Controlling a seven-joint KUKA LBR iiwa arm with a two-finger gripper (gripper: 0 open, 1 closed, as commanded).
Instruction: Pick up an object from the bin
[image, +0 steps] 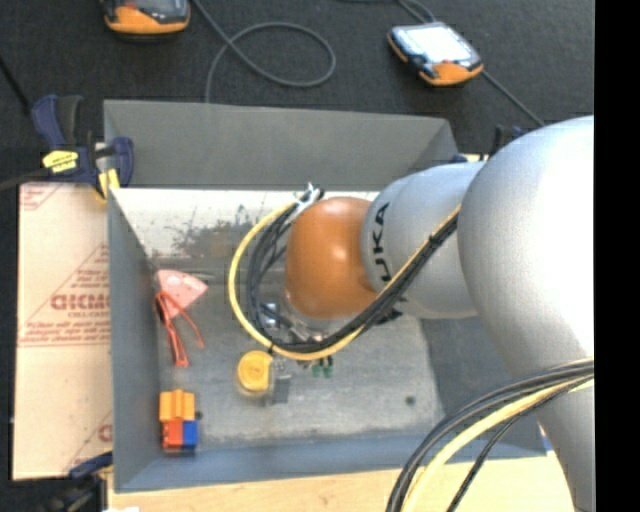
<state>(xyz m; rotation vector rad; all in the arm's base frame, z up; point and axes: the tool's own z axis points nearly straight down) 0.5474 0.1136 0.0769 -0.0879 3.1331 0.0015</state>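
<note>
Jaws placed low at bin (300, 150) floor centre, just beside yellow disc (254, 371). Disc lies right against a small grey piece, but judged easy target. Jaw opening cannot be told: masked by orange wrist cover (325, 255).

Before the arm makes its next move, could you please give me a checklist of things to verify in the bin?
1. End effector down beside the yellow round piece: ok.
2. Yellow round piece actually gripped: cannot tell; the orange wrist cover hides the contact.
3. Pink scissor-like tool at the left lies apart from the end effector: ok.
4. Orange-and-blue block stack in the lower-left corner of the bin lies apart: ok.
5. Small green thing lies close by and may get nudged: not ok.
</note>
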